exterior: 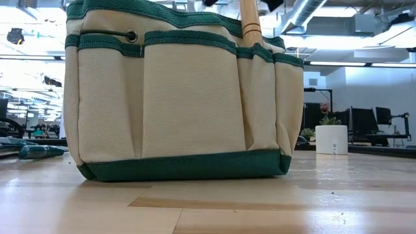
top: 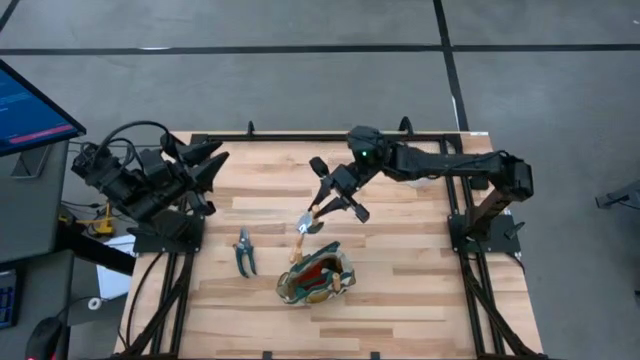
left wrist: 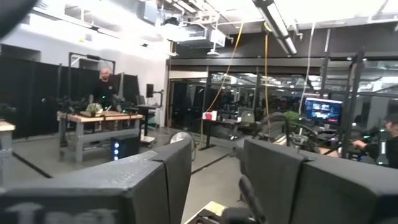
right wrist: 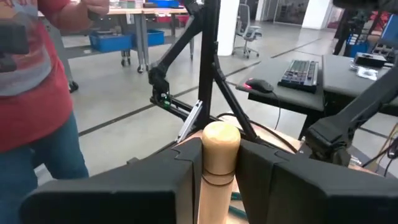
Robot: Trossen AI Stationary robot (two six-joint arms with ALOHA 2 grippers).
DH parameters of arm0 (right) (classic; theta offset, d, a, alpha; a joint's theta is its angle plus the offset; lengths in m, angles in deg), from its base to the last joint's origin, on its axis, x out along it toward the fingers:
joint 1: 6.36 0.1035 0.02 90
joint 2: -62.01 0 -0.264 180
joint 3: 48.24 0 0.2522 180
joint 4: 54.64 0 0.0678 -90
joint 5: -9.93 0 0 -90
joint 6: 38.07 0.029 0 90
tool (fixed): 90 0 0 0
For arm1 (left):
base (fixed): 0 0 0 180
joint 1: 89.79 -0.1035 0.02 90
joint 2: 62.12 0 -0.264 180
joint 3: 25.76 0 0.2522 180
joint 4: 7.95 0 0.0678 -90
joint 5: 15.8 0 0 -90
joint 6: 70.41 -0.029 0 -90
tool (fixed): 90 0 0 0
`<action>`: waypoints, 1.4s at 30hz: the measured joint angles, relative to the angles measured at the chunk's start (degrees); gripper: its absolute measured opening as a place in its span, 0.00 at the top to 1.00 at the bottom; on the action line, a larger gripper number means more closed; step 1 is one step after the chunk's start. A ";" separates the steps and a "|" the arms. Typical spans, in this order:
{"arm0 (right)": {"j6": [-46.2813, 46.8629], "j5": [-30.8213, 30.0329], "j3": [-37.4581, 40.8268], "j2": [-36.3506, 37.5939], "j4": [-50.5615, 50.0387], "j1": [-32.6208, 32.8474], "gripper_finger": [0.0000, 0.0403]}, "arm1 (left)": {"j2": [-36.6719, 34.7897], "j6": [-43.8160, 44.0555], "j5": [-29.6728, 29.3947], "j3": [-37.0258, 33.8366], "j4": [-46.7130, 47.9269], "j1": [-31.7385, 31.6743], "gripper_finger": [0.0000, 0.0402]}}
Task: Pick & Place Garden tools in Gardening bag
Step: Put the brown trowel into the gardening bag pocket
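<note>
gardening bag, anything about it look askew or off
Nothing is spilled or damaged. The gardening bag stands upright near the table's front edge. The right gripper holds a wooden-handled trowel behind the bag. The pruning shears lie flat on the table, left of it.

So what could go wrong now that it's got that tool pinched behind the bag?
1. The right gripper pinches only the top of the trowel's wooden handle, so the trowel may swing or slip.
2. The trowel hangs beside the gardening bag rather than over its opening, so it could catch the rim or drop into an outer pocket.
3. The bag looks soft, so a push might tip or shift it.
</note>
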 joint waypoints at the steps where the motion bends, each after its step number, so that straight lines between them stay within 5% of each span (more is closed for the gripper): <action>1: 0.42 -0.02 1.39 0.00 1.92 0.01 0.85 | -0.01 0.01 -0.40 0.00 0.17 0.00 0.67; 18: 8.38 -1.55 15.85 -0.02 20.98 2.55 0.85 | 0.01 0.15 -1.82 0.00 0.73 0.00 0.68; 42: 12.94 -2.24 18.74 -2.74 21.45 4.45 0.85 | 0.03 0.59 -1.78 0.00 0.84 -0.04 0.68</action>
